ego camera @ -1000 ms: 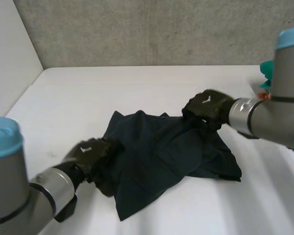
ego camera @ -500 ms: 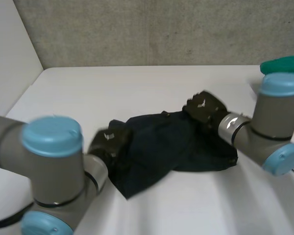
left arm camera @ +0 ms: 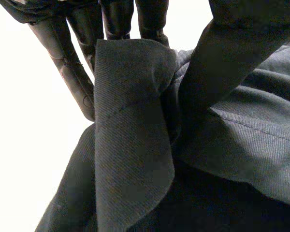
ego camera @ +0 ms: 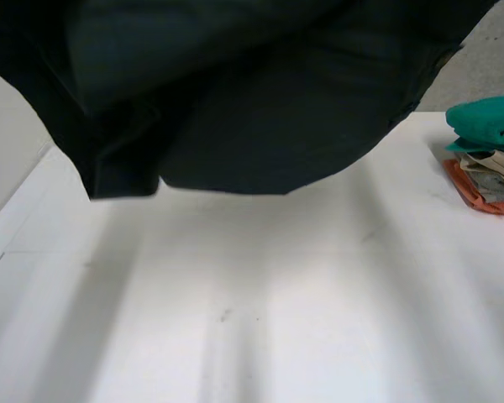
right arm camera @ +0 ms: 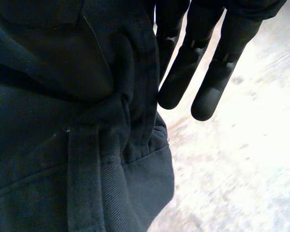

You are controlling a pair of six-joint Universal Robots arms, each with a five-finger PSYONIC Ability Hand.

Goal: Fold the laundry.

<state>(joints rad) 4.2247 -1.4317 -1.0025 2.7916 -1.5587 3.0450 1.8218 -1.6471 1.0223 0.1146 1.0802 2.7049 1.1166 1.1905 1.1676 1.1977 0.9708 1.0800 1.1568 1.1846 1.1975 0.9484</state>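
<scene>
A dark navy garment (ego camera: 260, 109) hangs in the air above the white table (ego camera: 277, 294), its lower edge drooping across the upper part of the head view. In the left wrist view my left hand (left arm camera: 72, 53) holds a folded edge of the garment (left arm camera: 130, 145), which rises between its straight fingers. In the right wrist view my right hand (right arm camera: 203, 58) has its fingers straight beside a bunched, seamed edge of the garment (right arm camera: 63, 121), which runs up under the palm and is pinched there.
A stack of folded clothes (ego camera: 487, 168), with a green piece (ego camera: 487, 122) on top, sits at the table's right edge. A pale wall borders the table on the left.
The garment lay crumpled on the table with a hand at each side. Both hands closed on it and raised it, so it now hangs close before the head camera.
</scene>
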